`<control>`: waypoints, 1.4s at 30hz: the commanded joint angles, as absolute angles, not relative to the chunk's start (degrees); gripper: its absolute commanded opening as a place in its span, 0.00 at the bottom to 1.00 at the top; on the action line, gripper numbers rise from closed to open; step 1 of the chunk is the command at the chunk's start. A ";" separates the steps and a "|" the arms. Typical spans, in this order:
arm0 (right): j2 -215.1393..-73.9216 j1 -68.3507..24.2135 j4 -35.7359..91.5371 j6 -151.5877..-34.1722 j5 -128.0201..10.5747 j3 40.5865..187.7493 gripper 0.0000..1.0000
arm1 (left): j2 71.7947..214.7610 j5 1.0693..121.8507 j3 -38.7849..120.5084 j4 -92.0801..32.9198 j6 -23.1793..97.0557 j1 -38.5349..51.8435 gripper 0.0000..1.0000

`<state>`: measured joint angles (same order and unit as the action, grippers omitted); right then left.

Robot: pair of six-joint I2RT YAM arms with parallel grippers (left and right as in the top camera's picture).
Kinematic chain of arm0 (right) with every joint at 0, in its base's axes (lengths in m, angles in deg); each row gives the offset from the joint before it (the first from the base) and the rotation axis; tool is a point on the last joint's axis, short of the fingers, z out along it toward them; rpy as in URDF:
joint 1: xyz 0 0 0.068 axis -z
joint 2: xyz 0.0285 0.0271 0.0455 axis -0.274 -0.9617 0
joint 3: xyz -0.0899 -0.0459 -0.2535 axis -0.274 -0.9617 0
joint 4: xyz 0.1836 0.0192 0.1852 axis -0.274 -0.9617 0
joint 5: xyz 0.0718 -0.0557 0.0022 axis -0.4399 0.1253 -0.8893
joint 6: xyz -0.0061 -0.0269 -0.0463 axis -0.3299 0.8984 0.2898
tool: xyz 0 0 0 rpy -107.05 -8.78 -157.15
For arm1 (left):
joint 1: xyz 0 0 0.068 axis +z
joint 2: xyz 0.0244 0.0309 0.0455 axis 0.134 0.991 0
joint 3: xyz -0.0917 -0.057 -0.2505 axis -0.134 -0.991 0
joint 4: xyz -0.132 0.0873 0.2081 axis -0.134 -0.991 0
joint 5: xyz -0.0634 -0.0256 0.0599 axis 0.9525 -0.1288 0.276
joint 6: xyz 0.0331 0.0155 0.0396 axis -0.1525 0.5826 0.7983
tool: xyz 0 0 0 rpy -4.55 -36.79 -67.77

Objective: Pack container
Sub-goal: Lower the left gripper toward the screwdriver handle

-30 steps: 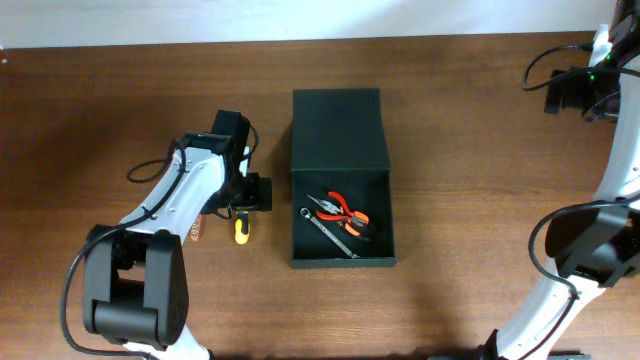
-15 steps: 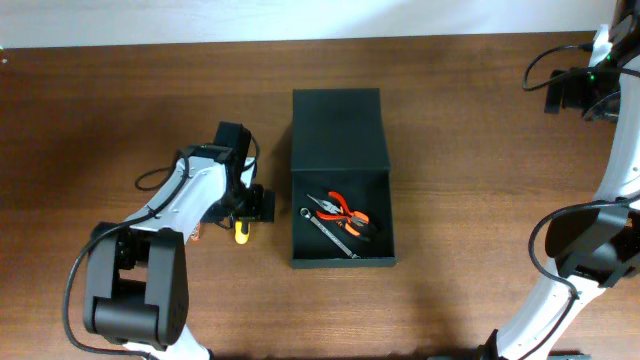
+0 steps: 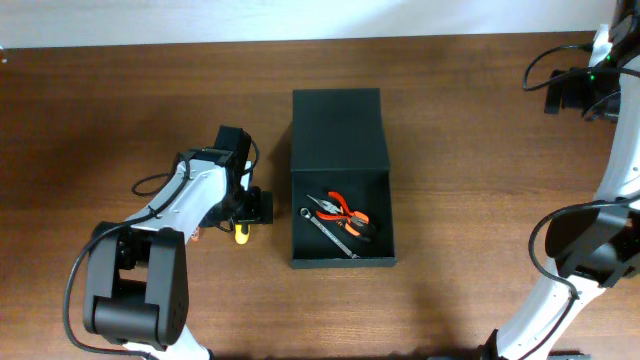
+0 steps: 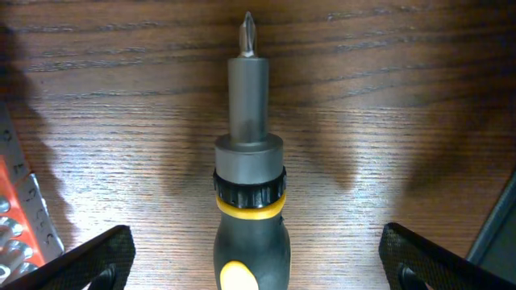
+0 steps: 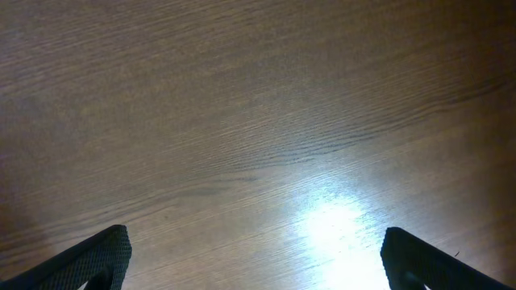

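Overhead: fixed high, looking straight down; table [image 3: 470, 150] with its far edge in frame, container [image 3: 340, 130] centred.
Left wrist: very close, facing down at screwdriver [image 4: 248, 161] on the wood.
Right wrist: close, facing wood grain.
Shared: overhead and left wrist both show the screwdriver.

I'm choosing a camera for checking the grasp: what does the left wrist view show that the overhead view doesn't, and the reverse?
Only the left wrist view: the screwdriver up close, with its cross-point bit, grey shaft and black-and-yellow handle, lying on the table between the open fingers of the left gripper.
Only the overhead view: the container with its lid open, orange-handled pliers and a wrench inside, and the right arm at the table's right edge.
Both: the screwdriver on the table with the left gripper over it, not gripped.
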<state>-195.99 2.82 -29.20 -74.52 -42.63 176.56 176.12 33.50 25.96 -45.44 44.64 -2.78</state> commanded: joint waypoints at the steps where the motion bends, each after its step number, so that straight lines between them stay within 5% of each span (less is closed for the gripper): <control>1: -196.10 2.92 -29.05 -75.22 -42.73 176.45 0.99 | 176.53 32.50 25.52 -45.37 42.78 -2.65 0.99; 42: -196.10 2.92 -29.05 -75.22 -42.71 176.45 0.99 | 179.77 32.35 22.50 -42.18 41.67 -2.65 0.99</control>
